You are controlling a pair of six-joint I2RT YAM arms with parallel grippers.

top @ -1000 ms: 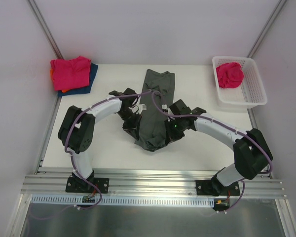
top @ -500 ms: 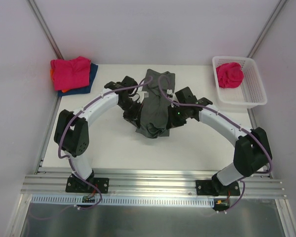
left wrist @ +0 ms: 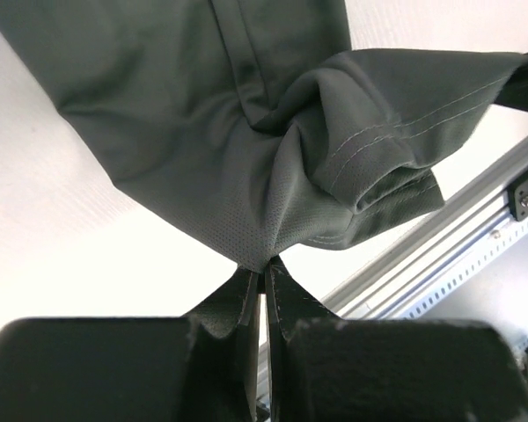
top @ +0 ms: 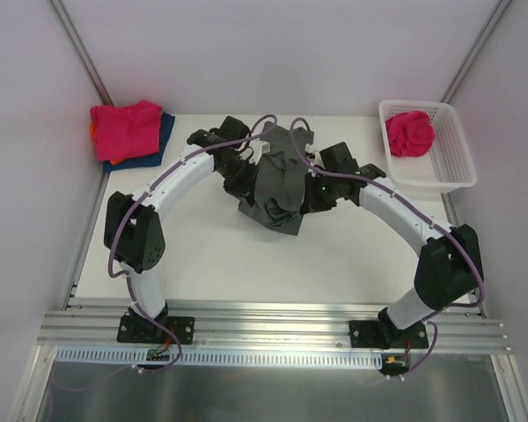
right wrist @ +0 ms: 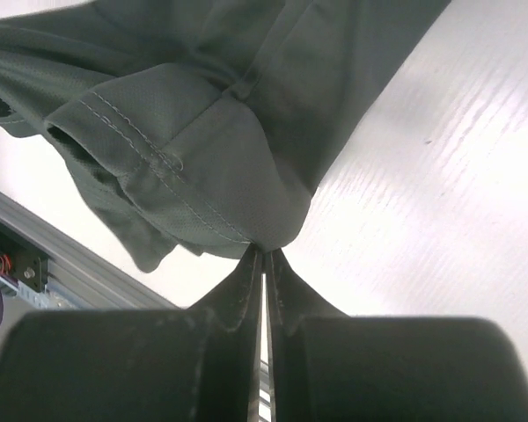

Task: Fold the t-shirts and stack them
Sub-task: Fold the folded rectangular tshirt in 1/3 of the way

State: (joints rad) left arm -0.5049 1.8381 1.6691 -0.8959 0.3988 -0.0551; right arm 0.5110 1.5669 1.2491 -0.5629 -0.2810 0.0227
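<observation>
Grey shirt [top: 277,180] sits mid-counter, toward the far edge, partly lifted.

Left gripper [left wrist: 264,266]: jaws pressed together, clamped on a pinch of the shirt's cloth at the tips. The cloth fans away from them, with a stitched hem bunched to one side.

Right gripper [right wrist: 264,257]: likewise, jaws together on a fold just beside a double-stitched hem.

From above, the grippers stand on either side of the shirt, the left one at its left edge and the right one at its right edge. The cloth is rumpled and sags between them.

The shirt's long axis runs near-to-far across the counter [top: 202,255]. Its far end lies close to the far edge. The near end is the part held up.

Judgement: a lengthwise fold is in hand, with the held end due to go over the resting end. The move turns on both grippers travelling together along that axis toward the far edge. An uneven pace would likely skew the fold.

Far left corner: a folded pink shirt [top: 125,127] lies on top of a blue shirt [top: 150,156], with a sliver of orange shirt [top: 113,162] showing at the pile's edge. The pile lies left of the grey shirt, nearer the left arm.

Far right corner: the basket [top: 431,185] holds a crumpled pink shirt [top: 410,134], not yet folded. The task is judged to be about midway.
</observation>
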